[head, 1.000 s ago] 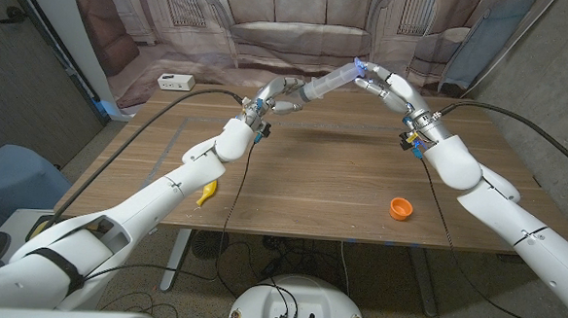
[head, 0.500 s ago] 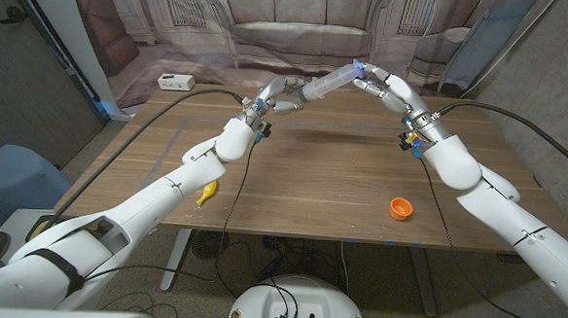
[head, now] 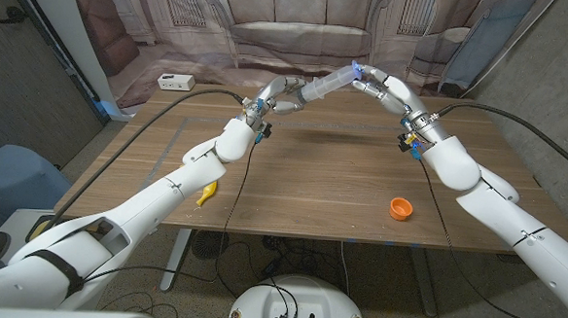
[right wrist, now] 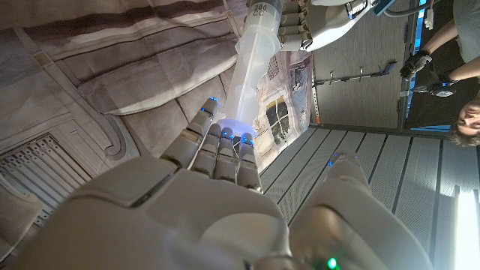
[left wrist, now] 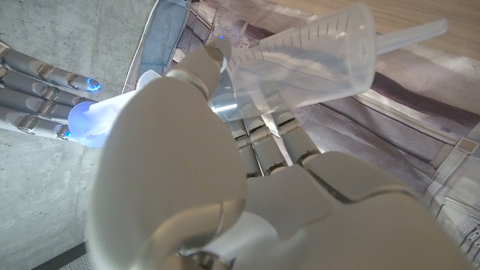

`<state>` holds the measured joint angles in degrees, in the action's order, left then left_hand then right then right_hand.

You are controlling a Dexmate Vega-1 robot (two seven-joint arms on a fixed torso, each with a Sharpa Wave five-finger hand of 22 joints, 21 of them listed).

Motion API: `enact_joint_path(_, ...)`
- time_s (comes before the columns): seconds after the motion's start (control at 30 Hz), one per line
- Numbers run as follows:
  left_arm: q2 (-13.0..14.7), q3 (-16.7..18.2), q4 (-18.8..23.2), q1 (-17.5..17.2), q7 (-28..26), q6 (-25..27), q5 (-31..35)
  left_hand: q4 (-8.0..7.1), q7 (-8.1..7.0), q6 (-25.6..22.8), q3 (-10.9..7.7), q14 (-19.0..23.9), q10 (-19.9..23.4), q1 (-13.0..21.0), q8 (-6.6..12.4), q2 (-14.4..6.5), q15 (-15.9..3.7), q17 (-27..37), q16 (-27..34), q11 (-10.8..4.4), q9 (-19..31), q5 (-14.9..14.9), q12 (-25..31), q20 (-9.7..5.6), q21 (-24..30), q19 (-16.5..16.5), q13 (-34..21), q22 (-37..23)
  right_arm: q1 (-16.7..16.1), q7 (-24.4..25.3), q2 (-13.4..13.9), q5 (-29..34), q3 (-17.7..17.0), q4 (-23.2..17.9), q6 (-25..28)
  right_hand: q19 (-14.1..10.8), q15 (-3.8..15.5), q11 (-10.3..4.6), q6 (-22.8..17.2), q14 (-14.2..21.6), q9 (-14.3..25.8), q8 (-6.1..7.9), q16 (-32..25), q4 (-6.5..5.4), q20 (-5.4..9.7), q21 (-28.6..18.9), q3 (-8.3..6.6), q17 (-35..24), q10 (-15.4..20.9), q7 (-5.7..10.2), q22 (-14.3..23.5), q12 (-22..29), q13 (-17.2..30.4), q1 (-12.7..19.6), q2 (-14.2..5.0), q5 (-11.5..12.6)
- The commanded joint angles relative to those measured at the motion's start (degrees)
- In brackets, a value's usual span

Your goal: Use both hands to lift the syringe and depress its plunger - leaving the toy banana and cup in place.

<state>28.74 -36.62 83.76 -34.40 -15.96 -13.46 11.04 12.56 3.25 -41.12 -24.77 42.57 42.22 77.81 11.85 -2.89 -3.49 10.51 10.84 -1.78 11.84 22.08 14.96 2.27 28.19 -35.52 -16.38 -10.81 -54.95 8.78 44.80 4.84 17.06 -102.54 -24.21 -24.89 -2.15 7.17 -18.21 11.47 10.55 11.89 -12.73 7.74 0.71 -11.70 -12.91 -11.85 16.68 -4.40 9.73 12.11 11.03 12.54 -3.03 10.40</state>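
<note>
A clear syringe (head: 327, 83) hangs tilted in the air above the far middle of the wooden table (head: 322, 171). My left hand (head: 280, 95) grips its barrel at the lower end. My right hand (head: 380, 85) presses its fingertips on the blue-lit plunger end, thumb held apart. The left wrist view has the syringe (left wrist: 307, 56) over my left hand (left wrist: 225, 172). In the right wrist view the syringe (right wrist: 251, 67) runs away from my right hand (right wrist: 187, 202). The yellow toy banana (head: 207, 193) lies near the table's front left. The orange cup (head: 401, 208) stands at the front right.
A white power strip (head: 175, 80) lies at the table's back left, and black cables trail along both arms. A blue chair (head: 1, 178) stands left of the table. A printed backdrop hangs behind it. A person (right wrist: 450, 75) shows in the right wrist view.
My right hand has stayed in place at the plunger end of the syringe. The banana and cup have not moved.
</note>
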Motion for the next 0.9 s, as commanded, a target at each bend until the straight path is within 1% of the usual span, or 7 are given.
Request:
enact_joint_path(0.03, -0.03, -0.14, 0.51, -0.03, 0.29, 0.82, 0.14, -3.32, 0.06, -0.47, -3.59, 1.26, 0.33, -1.01, -0.12, -1.69, -1.34, 0.12, 0.46, -0.15, 0.11, 0.38, -0.20, -1.91, 0.49, -2.74, -0.14, -0.07, -0.07, -0.20, 0.04, -0.32, 0.18, 0.36, -0.26, -0.55, 0.13, -0.16, -0.45, 0.39, 0.30, 0.03, 0.16, -0.03, 0.08, 0.16, -0.68, -0.15, 0.37, 0.01, 0.14, 0.02, 0.17, 0.35, -0.38, 0.31)
enact_joint_path(0.37, -0.17, -0.23, 0.55, 0.01, 0.26, 0.86, 0.15, -3.29, 0.12, -0.33, -3.68, 1.31, 0.16, -1.18, -0.20, -1.66, -1.26, 0.12, 0.47, -0.24, 0.11, 0.39, -0.37, -1.87, 0.60, -2.63, -0.16, -0.06, -0.11, -0.44, 0.18, -0.44, 0.26, 0.37, -0.31, -0.57, 0.04, -0.06, -0.49, 0.42, 0.31, -0.03, 0.20, -0.03, 0.04, 0.21, -0.70, -0.18, 0.43, 0.06, 0.14, -0.02, 0.18, 0.41, -0.40, 0.26)
enact_joint_path(0.53, -0.17, -0.28, 0.51, 0.07, 0.30, 0.75, 0.17, -3.28, 0.16, -0.21, -3.77, 1.07, 0.22, -1.23, -0.25, -1.74, -1.24, 0.14, 0.38, 0.04, 0.11, 0.41, -0.38, -1.86, 0.64, -2.51, -0.21, -0.06, -0.15, -0.55, 0.26, -0.45, 0.26, 0.20, -0.13, -0.58, 0.05, -0.12, -0.49, 0.47, 0.31, -0.07, 0.21, -0.02, 0.01, 0.23, -0.72, -0.20, 0.41, 0.05, 0.14, -0.06, 0.18, 0.44, -0.42, 0.23)
enact_joint_path(0.9, -0.21, -0.22, 0.53, 0.08, 0.13, 0.38, 0.21, -3.19, 0.24, -0.20, -3.91, 1.04, 0.05, -1.30, -0.27, -1.74, -1.28, 0.14, 0.38, -0.10, 0.12, 0.42, -0.54, -1.79, 0.78, -2.48, -0.25, -0.06, -0.09, -0.96, 0.45, -0.52, 0.41, -0.10, 0.21, -0.63, 0.01, -0.02, -0.54, 0.60, 0.32, -0.12, 0.20, 0.00, 0.02, 0.26, -0.75, -0.22, 0.43, 0.01, 0.15, -0.12, 0.18, 0.53, -0.43, 0.20)
